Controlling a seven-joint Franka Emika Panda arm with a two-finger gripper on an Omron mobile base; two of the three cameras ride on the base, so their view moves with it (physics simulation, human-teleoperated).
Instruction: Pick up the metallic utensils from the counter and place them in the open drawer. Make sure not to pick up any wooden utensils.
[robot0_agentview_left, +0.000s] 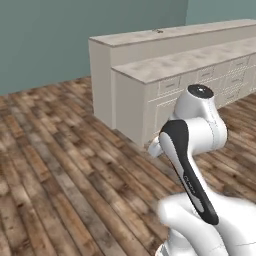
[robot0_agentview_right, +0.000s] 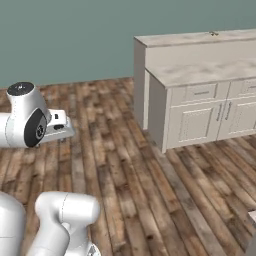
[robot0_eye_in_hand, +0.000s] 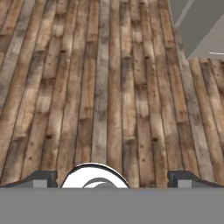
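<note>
The beige marbled counter (robot0_agentview_left: 190, 61) (robot0_agentview_right: 210, 72) stands across the room on cream cabinets, with a higher slab (robot0_agentview_left: 175, 34) behind it. A tiny dark speck (robot0_agentview_left: 158, 31) (robot0_agentview_right: 214, 33) lies on that higher slab, too small to identify. The metallic utensils, the wooden utensils and the open drawer are out of view. My gripper (robot0_eye_in_hand: 112, 178) hangs over the plank floor, well short of the counter. Its fingertips (robot0_eye_in_hand: 41, 177) stand far apart, open, with nothing between them.
Wooden plank floor (robot0_agentview_left: 65, 165) spreads between me and the cabinets. The cabinet's near corner (robot0_eye_in_hand: 201, 26) shows at the upper right of the hand view. Drawer fronts and doors (robot0_agentview_right: 200, 92) on the counter base look shut. A teal wall (robot0_agentview_right: 65, 35) stands behind.
</note>
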